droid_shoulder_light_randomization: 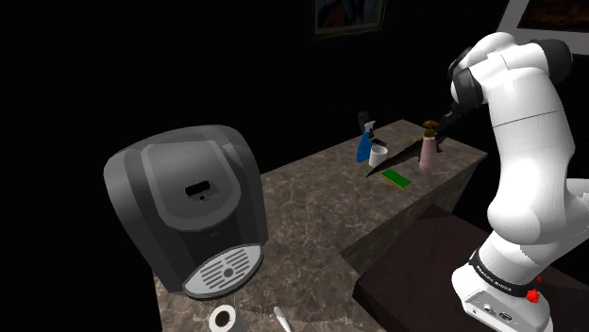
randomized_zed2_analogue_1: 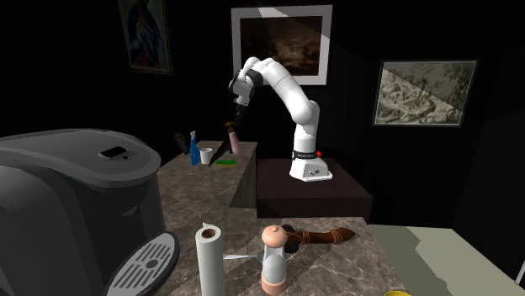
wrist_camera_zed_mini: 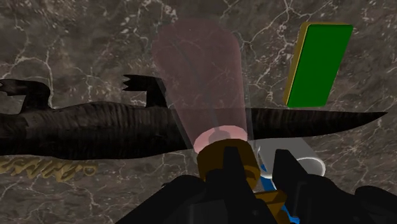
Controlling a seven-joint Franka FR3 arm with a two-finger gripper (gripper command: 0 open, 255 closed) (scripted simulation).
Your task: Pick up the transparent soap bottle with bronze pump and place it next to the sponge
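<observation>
A pinkish see-through soap bottle (droid_shoulder_light_randomization: 428,153) with a bronze pump stands near the far end of the marble counter (droid_shoulder_light_randomization: 311,203), by the counter's edge. My black gripper (droid_shoulder_light_randomization: 442,121) comes down on its top. In the wrist view the fingers (wrist_camera_zed_mini: 232,170) clasp the bronze pump (wrist_camera_zed_mini: 218,159), with the bottle's body (wrist_camera_zed_mini: 200,89) reaching away from them toward the counter. A green sponge with a yellow edge (droid_shoulder_light_randomization: 397,178) lies flat close beside the bottle, also seen as the sponge (wrist_camera_zed_mini: 317,63). From the second exterior view the gripper (randomized_zed2_analogue_1: 238,113) sits over the bottle (randomized_zed2_analogue_1: 235,141), with the sponge (randomized_zed2_analogue_1: 225,163) just in front.
A blue spray bottle (droid_shoulder_light_randomization: 364,141) and a white cup (droid_shoulder_light_randomization: 378,156) stand just beyond the sponge. A big grey coffee machine (droid_shoulder_light_randomization: 189,207) and a paper roll (droid_shoulder_light_randomization: 225,319) occupy the near end. The counter drops off toward the dark stand (droid_shoulder_light_randomization: 425,273). A pepper mill (randomized_zed2_analogue_1: 273,261) stands on the near counter.
</observation>
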